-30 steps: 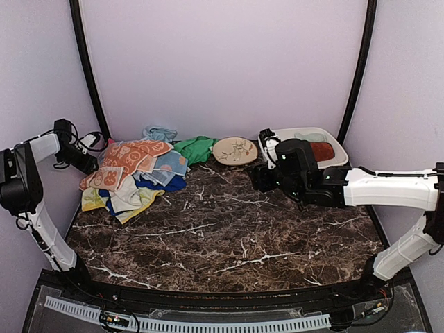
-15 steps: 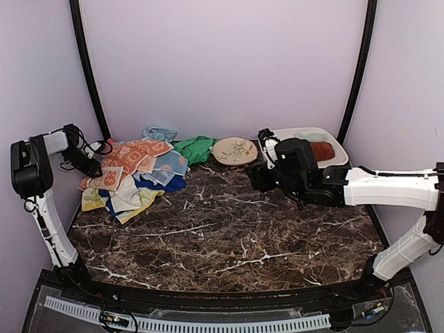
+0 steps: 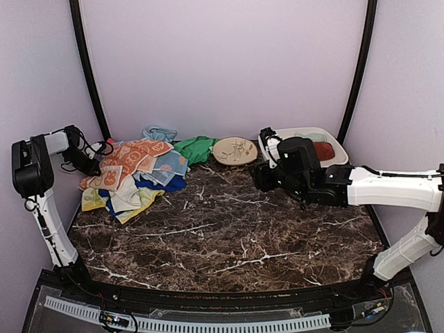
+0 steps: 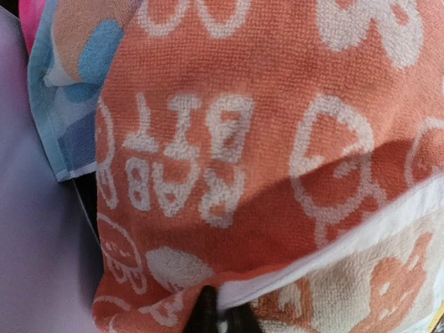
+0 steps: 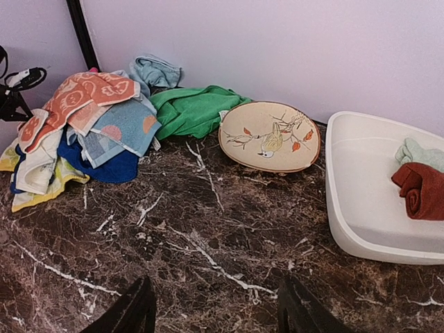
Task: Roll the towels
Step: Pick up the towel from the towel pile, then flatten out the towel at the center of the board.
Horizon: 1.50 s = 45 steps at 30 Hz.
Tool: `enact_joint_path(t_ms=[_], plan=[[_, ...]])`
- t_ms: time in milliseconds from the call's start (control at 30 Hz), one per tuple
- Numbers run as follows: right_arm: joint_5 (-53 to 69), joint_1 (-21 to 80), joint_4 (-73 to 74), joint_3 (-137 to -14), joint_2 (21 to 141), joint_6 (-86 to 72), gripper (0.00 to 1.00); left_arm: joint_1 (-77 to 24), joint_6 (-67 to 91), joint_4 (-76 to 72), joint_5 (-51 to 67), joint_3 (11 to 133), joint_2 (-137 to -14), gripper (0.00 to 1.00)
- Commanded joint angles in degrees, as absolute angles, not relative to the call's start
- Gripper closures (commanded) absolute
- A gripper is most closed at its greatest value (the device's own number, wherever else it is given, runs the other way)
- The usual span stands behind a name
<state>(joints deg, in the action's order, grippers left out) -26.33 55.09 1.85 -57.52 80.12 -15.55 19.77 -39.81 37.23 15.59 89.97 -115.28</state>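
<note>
The towels [image 3: 132, 177] lie in a loose heap at the table's back left, with an orange cream-patterned towel [image 3: 132, 154] on top. My left gripper [image 3: 95, 165] is at the heap's left edge. In the left wrist view its gripper [image 4: 222, 316] is shut on the white hem of the orange towel [image 4: 277, 173]. My right gripper [image 5: 215, 295] hovers open over bare marble, with nothing between its fingers. A green towel [image 5: 191, 111] and a light blue one [image 5: 156, 69] lie by the back wall. A rolled dark red towel [image 5: 420, 191] and a pale green one [image 5: 420, 151] sit in the tub.
A round cream patterned plate [image 5: 270, 137] leans at the back centre. The white rectangular tub [image 5: 361, 208] stands at the back right. Dark marble table [image 3: 222, 236] stretches in front of both. Black frame posts [image 3: 87, 69] rise at the back corners.
My left gripper has moved in to the heap's edge and closed on the orange towel's hem. The right arm has barely shifted, and its jaws have narrowed a little.
</note>
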Motion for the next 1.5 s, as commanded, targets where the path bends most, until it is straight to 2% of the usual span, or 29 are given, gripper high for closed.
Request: enact_joint_path(t_ms=[0, 300, 500, 733, 933, 1200, 1467], plan=[[-25.79, 55.72, 1.66, -57.77, 77.58, -16.22, 0.41, 20.2, -38.85, 38.24, 16.41, 91.17, -112.23, 1.0], [-24.88, 55.72, 1.41, -58.39, 78.08, -16.17, 0.46, 16.63, -36.04, 38.87, 19.15, 91.19, -98.01, 1.0], [-24.43, 55.73, 1.78, -59.58, 78.4, -16.07, 0.48, 7.12, -34.1, 42.96, 21.51, 92.25, -87.89, 1.0], [-23.34, 55.81, 2.44, -61.46, 79.04, -15.64, 0.47, -2.71, -24.7, 43.93, 29.16, 106.22, -80.34, 1.0], [-22.83, 58.09, 1.46, -64.14, 80.19, -12.55, 0.36, -7.74, -19.54, 48.39, 33.15, 120.26, -80.33, 1.0], [-22.83, 65.14, 1.54, -73.5, 86.61, -5.6, 0.12, -9.52, -15.26, 50.81, 38.67, 123.55, -76.84, 1.0], [-16.81, 70.61, 0.05, -79.26, 96.21, -3.65, 0.07, -9.89, -16.27, 54.01, 38.37, 121.18, -74.65, 1.0]])
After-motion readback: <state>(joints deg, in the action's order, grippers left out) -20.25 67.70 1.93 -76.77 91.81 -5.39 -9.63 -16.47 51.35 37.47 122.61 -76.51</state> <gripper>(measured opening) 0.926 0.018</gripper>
